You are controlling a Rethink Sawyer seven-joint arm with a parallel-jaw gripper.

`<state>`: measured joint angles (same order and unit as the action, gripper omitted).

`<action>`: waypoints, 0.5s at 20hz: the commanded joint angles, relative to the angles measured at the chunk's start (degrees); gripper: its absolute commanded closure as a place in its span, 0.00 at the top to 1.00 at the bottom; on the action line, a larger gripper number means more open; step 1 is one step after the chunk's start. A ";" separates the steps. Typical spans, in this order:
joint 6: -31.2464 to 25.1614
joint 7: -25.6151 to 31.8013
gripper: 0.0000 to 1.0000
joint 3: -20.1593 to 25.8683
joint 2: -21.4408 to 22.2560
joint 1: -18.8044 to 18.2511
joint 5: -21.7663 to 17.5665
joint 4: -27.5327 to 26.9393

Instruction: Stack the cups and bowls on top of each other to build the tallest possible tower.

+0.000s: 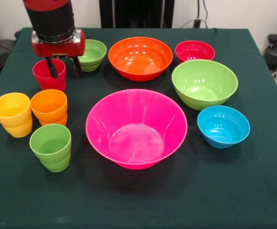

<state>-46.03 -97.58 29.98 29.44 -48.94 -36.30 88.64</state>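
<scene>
My gripper (65,68) is open at the back left, low over the red cup (45,81). One finger (54,69) is inside the cup and the other is outside its right wall. The orange cup (48,106), yellow cup (12,113) and green cup (50,145) stand upright in front of it. The very large pink bowl (136,129) sits mid-table. The large orange bowl (140,57), small green bowl (93,53) and small red bowl (194,50) line the back. The large green bowl (204,82) and small blue bowl (223,126) are on the right. Nothing is stacked.
The dark green tablecloth (143,200) covers the table. The small green bowl stands right beside my gripper's outer finger. Chairs and cables show beyond the table's edges.
</scene>
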 commanded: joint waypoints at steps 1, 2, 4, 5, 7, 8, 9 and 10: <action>1.43 13.96 1.00 2.69 -5.67 2.17 -5.74 -4.30; 2.08 13.93 1.00 2.83 -6.27 2.04 -5.92 -4.49; 2.19 14.16 1.00 3.00 -6.90 2.00 -6.06 -5.07; 2.22 14.30 1.00 3.10 -7.07 1.84 -6.11 -5.20; 1.90 14.71 1.00 3.28 -7.57 1.74 -6.16 -6.00; 1.68 15.03 1.00 3.41 -7.68 1.75 -6.24 -6.44; 1.53 15.24 1.00 3.48 -7.82 1.71 -6.32 -6.80; 1.58 15.61 1.00 3.62 -7.95 1.62 -6.51 -7.09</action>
<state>-46.07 -97.58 31.97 25.82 -48.79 -36.40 85.41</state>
